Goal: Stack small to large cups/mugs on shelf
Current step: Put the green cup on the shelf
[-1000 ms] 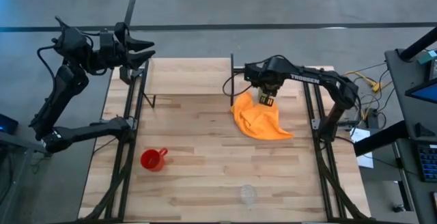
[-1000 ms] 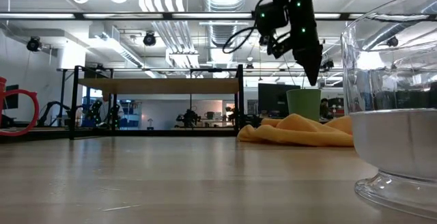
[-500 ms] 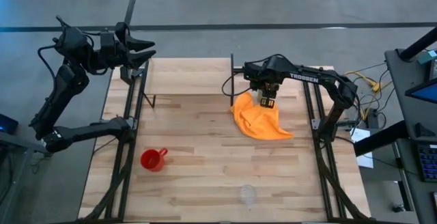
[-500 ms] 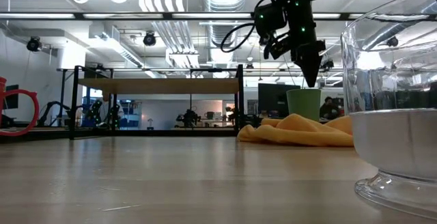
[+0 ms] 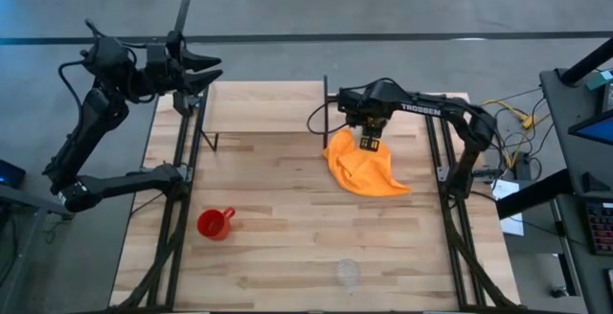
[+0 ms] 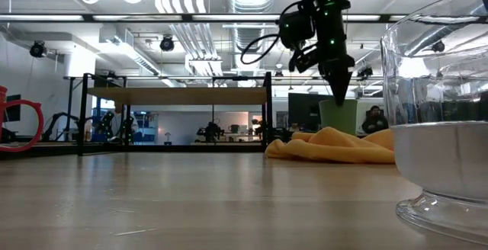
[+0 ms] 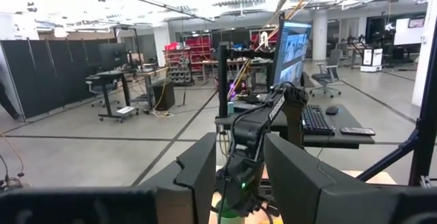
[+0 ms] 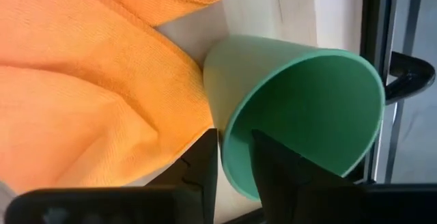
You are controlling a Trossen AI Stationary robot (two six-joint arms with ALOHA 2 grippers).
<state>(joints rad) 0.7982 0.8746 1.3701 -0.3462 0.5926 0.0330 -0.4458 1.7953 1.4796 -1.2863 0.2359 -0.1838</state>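
The green cup [image 8: 300, 108] stands upright on the table against the orange cloth [image 5: 369, 172]; it also shows in the low view [image 6: 339, 116]. My right gripper [image 8: 234, 166] points down at it, narrowly open, one finger outside the near rim and one inside. In the high view my right gripper [image 5: 370, 143] hides the cup. The red mug [image 5: 215, 224] stands at the near left. The clear cup [image 5: 348, 274] stands near the front edge. The shelf [image 5: 268, 108] is at the far side. My left gripper [image 5: 213, 71] is open and empty beyond the table's far left corner. My right gripper has the green cup's rim [image 8: 227, 157] between its fingers from above, the outer finger [image 8: 205, 159] close against the wall. I cannot tell whether it touches the cup. The cup stands on the table.
The shelf's black posts [image 5: 326, 94] stand just left of my right gripper. The orange cloth lies bunched on the table, on the near side of the cup. Black frame rails [image 5: 187, 161] run along both table sides.
My right gripper has moved a little toward the table's left edge and down, until its fingertips reach the green cup's rim. The cup has stayed where it was.
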